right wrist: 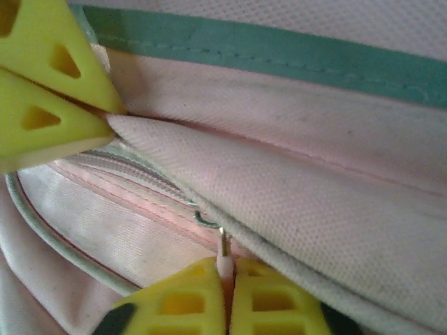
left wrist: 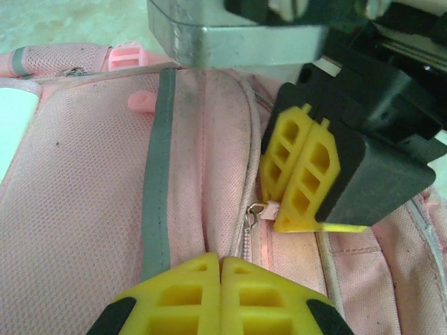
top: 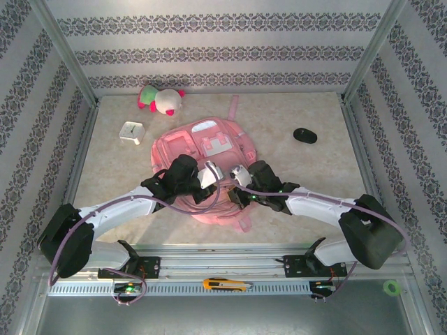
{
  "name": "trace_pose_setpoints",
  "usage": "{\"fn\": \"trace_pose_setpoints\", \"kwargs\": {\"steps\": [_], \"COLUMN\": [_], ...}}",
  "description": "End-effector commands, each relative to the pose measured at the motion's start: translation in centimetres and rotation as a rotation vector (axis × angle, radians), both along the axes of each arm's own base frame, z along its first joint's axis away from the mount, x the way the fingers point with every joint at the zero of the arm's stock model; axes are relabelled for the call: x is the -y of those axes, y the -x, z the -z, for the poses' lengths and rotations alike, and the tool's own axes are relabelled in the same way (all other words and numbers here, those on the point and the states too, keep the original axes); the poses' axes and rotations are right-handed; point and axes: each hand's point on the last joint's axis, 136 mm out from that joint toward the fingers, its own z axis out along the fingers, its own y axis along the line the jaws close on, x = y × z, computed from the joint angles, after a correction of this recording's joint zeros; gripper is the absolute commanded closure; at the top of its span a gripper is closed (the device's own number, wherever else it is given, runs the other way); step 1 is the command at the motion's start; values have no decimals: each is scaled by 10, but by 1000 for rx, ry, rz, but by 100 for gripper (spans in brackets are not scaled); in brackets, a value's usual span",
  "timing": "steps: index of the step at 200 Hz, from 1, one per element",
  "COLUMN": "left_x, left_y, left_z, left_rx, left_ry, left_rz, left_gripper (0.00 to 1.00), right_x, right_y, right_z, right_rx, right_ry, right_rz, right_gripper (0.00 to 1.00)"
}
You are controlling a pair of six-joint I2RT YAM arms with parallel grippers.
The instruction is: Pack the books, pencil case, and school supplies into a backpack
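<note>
Large pink fabric backpack [top: 209, 150] lies flat mid-table, between both arms. Left gripper [left wrist: 221, 269] is pressed together on a fold of its fabric beside the zip. Right gripper [right wrist: 228, 286] pinches the pink zip pull [right wrist: 224, 262]. Zip appears shut. Assessment: opening stage only, with all packing outstanding.

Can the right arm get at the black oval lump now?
Likely not yet: the right claw is shut on the pink zip pull of the pink fabric backpack. Once it lets go, bare beige tabletop lies between it and the black oval lump.
</note>
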Motion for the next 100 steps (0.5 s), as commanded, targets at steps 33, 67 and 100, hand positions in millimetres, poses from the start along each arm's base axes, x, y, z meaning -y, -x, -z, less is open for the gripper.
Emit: {"fn": "trace_pose_setpoints", "kwargs": {"steps": [33, 67, 100], "left_x": [15, 18, 9], "left_y": [-5, -7, -12], "left_z": [-26, -11, 15], "left_rx": [121, 198, 220], "left_ry": [12, -92, -197], "left_rz": [88, 115, 113], "left_gripper": [51, 40, 41], "right_x": [0, -1, 2], "right_y": [0, 0, -1], "right_z": [-28, -34, -37], "right_rx": [89, 87, 80], "right_ry": [-53, -69, -74], "right_rz": [-17, -25, -16], "right_gripper": [100, 100, 100]}}
